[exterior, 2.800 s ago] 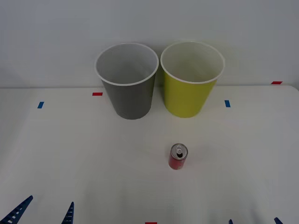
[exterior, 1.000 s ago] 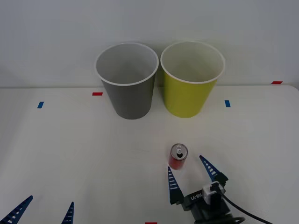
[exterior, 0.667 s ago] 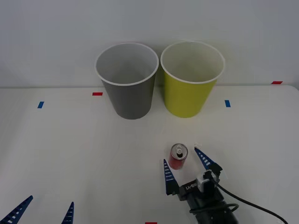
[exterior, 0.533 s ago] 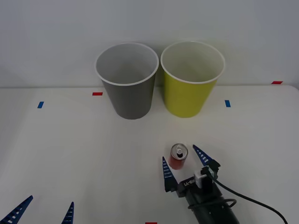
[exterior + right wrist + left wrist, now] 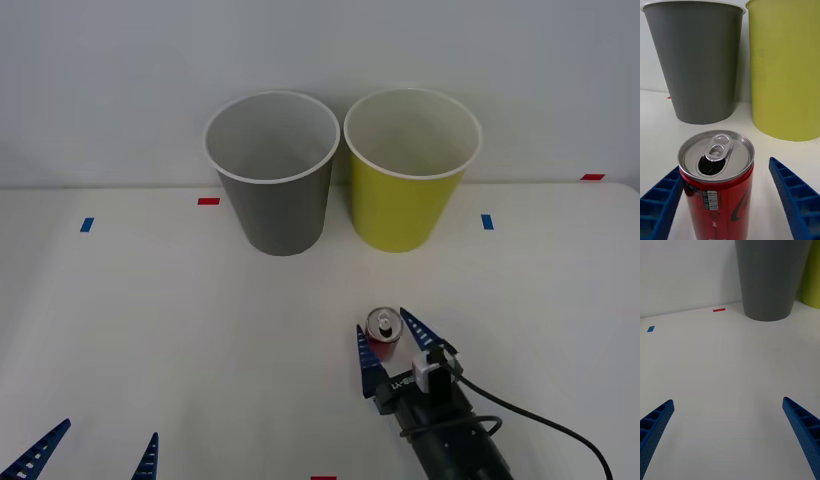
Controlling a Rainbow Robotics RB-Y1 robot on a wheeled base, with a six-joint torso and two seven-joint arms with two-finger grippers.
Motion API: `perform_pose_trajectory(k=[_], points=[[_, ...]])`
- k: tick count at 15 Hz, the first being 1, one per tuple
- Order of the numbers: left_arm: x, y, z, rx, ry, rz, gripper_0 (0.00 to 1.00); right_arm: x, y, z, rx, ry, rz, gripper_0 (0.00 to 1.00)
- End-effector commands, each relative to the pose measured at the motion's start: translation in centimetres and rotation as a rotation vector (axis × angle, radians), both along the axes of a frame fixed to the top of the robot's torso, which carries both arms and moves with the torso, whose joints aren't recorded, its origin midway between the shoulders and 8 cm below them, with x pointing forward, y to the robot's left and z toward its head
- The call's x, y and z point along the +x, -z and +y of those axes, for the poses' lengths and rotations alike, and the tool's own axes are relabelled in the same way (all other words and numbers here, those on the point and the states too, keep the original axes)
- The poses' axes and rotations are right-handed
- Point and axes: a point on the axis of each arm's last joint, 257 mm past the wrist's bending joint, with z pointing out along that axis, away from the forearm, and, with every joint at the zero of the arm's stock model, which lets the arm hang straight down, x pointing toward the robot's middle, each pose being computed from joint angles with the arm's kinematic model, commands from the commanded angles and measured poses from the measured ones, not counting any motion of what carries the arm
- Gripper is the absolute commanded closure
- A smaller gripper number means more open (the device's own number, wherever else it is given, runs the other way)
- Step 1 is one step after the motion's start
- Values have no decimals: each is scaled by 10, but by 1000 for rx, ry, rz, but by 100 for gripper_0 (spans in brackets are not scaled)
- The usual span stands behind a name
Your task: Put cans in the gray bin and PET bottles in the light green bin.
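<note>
One red can (image 5: 381,335) stands upright on the white desk (image 5: 150,320), in front of the two bins and nearer the light green bin (image 5: 408,170) than the gray bin (image 5: 275,175). My right arm reaches forward over the near edge of the desk, its black wrist low and a cable trailing off behind it. My right pincer (image 5: 388,340) sits level with the can, its blue ribbed fingers (image 5: 367,362) spread apart with the can between them; in the right wrist view a gap shows only on the right of the can (image 5: 717,180), and the left finger is up against it. The can is short, well below the bins' height, with a silver top, a pull tab and an open mouth hole. Behind it the gray bin (image 5: 696,60) and the light green bin (image 5: 788,67) stand side by side, just beside each other, both tapered with white rims. My left pincer (image 5: 95,455) waits at the near left of the desk, fingers apart, well away from the can. Small red and blue tape marks (image 5: 208,201) dot the desk.
</note>
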Motion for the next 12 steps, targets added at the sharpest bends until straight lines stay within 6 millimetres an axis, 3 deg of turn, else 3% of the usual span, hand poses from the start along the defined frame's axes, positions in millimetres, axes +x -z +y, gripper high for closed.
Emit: perform_pose_trajectory(k=[1, 8, 11, 12], points=[[0, 0, 0, 0, 0, 0, 0, 1, -1, -1, 2, 3, -2, 94], [0, 0, 0, 0, 0, 0, 0, 2, -4, -1, 4, 18, -9, 100], [0, 0, 0, 0, 0, 0, 0, 0, -18, -5, -31, 3, 23, 100], [0, 0, 0, 0, 0, 0, 0, -2, -31, -6, -39, -4, 50, 100]])
